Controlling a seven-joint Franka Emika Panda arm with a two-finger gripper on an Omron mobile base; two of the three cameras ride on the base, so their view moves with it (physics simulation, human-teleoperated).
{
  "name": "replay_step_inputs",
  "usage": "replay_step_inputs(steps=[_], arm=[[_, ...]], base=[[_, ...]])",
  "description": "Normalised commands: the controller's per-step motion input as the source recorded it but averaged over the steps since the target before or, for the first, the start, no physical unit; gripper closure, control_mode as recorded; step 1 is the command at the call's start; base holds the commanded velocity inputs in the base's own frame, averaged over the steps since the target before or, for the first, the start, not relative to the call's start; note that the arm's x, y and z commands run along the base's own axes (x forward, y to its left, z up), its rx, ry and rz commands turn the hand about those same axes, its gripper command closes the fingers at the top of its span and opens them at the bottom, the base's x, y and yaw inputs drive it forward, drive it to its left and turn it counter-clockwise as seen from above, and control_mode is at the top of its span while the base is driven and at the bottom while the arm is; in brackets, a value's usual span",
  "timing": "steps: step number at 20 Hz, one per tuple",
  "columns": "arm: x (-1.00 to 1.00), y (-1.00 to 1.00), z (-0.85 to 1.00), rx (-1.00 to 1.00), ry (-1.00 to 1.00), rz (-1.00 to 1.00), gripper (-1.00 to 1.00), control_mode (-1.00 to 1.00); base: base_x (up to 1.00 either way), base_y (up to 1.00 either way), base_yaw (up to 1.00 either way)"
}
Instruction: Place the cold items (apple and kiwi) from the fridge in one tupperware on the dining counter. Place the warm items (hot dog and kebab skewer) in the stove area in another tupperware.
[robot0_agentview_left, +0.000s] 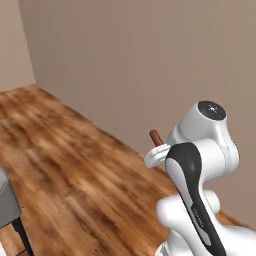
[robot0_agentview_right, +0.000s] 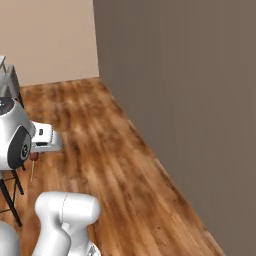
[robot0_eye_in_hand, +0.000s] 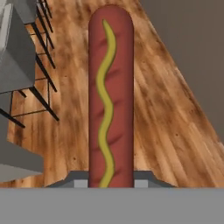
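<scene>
My gripper (robot0_eye_in_hand: 111, 180) is shut on a kebab skewer (robot0_eye_in_hand: 110, 96), a long red-brown sausage with a wavy yellow mustard line. It stands straight out from between the two dark fingertips (robot0_eye_in_hand: 78, 178) in the hand view. In the left base view one end of the kebab skewer (robot0_agentview_left: 156, 137) pokes up behind the white hand. In the right base view a small red-brown bit of the kebab skewer (robot0_agentview_right: 33, 156) shows under the hand. The apple, kiwi, hot dog and tupperware are out of view.
Wooden floor (robot0_agentview_left: 75, 165) stretches under the arm, bounded by a plain brown wall (robot0_agentview_right: 185, 100) close on the right. Grey stools with thin black legs (robot0_eye_in_hand: 26, 65) stand to the left; one grey seat (robot0_agentview_left: 7, 200) is near the base.
</scene>
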Motion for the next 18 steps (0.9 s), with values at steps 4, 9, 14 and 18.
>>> replay_step_inputs(steps=[4, 9, 14, 18], arm=[[0.0, 0.0, 0.0, 0.0, 0.0, 0.0, 1.0, 1.0], [0.0, 0.0, 0.0, 0.0, 0.0, 0.0, 1.0, 1.0], [0.0, 0.0, 0.0, 0.0, 0.0, 0.0, 1.0, 1.0], [0.0, 0.0, 0.0, 0.0, 0.0, 0.0, 1.0, 1.0]], base=[[1.0, -0.37, 0.48], [1.0, -0.37, 0.48], [1.0, -0.38, 0.47], [1.0, -0.43, 0.46]])
